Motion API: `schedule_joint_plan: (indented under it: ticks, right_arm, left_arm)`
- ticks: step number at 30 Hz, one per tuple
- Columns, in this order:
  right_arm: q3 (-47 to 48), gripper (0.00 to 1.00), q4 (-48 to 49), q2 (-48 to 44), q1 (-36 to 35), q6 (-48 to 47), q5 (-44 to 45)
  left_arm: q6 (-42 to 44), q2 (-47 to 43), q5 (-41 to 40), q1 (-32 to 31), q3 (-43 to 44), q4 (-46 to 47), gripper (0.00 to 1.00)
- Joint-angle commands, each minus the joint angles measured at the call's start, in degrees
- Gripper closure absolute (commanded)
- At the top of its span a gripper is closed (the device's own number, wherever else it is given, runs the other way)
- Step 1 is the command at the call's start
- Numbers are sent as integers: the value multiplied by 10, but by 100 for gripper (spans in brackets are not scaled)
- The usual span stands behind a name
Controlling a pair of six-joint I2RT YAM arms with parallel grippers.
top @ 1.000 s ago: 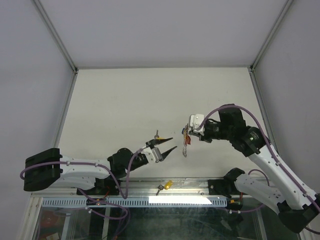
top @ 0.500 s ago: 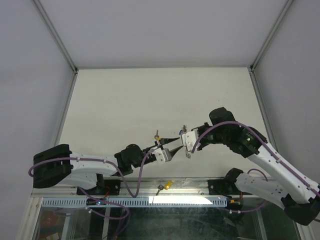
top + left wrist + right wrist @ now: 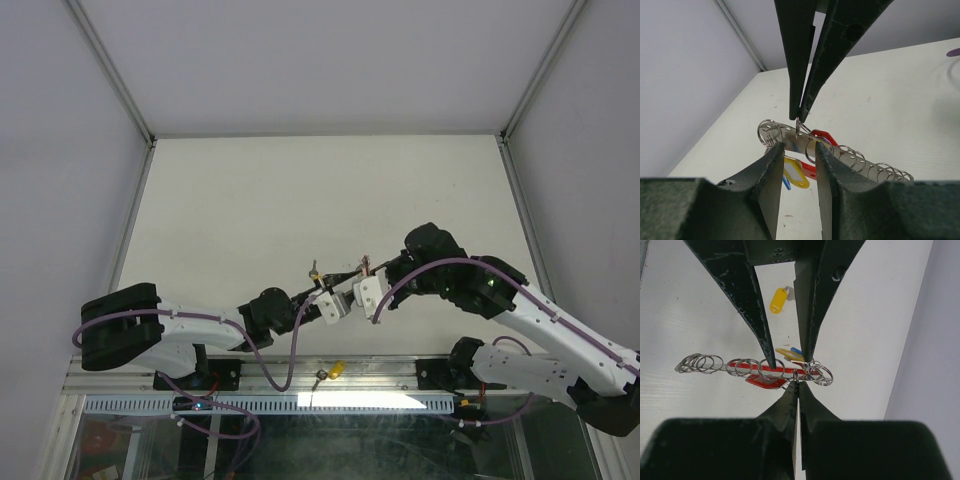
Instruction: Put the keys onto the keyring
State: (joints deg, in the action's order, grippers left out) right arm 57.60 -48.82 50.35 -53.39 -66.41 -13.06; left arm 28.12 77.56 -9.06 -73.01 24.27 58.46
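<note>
My right jaws are clamped on one ring of the keyring [image 3: 760,381]; its long axis lies crosswise between my left jaws, which stand apart.

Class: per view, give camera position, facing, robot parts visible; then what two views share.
Top external: above and behind, facing down at the table; left arm, right arm show.
Left wrist: on left arm, facing the keyring; left gripper in front.
Right wrist: on right arm, facing the keyring oppositely; right gripper pinches it.
Both wrists share the keyring.
</note>
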Motion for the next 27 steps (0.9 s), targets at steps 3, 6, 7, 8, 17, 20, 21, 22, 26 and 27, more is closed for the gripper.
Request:
schedule_joint_plan:
  ticks: [3, 6, 7, 8, 17, 20, 21, 22, 26, 27]
  right_arm:
    - [22, 100, 26, 0, -15, 3, 8]
    - [19, 100, 36, 0, -18, 7, 3]
    - [19, 100, 39, 0, -19, 9, -1]
    - [19, 100, 41, 1, -20, 10, -3]
    - [14, 100, 48, -1, -25, 19, -14]
    - [10, 100, 52, -1, -27, 20, -17]
    - [9, 100, 53, 0, -27, 21, -19]
    - [8, 100, 54, 1, -28, 22, -21]
    - [2, 100, 61, 4, -32, 25, -25]
    - [0, 100, 66, 5, -33, 26, -25]
  left_arm:
    - [3, 5, -22, 4, 22, 55, 70]
    - [3, 6, -12, 4, 24, 54, 72]
    - [3, 6, -8, 4, 25, 53, 73]
    - [1, 7, -5, 4, 26, 51, 74]
    - [3, 10, 7, 4, 34, 36, 82]
    - [5, 12, 8, 4, 38, 26, 83]
    - [5, 13, 9, 4, 40, 22, 83]
    - [5, 13, 9, 4, 42, 17, 83]
    - [5, 14, 14, 4, 51, -10, 82]
    - [5, 14, 15, 4, 52, -13, 82]
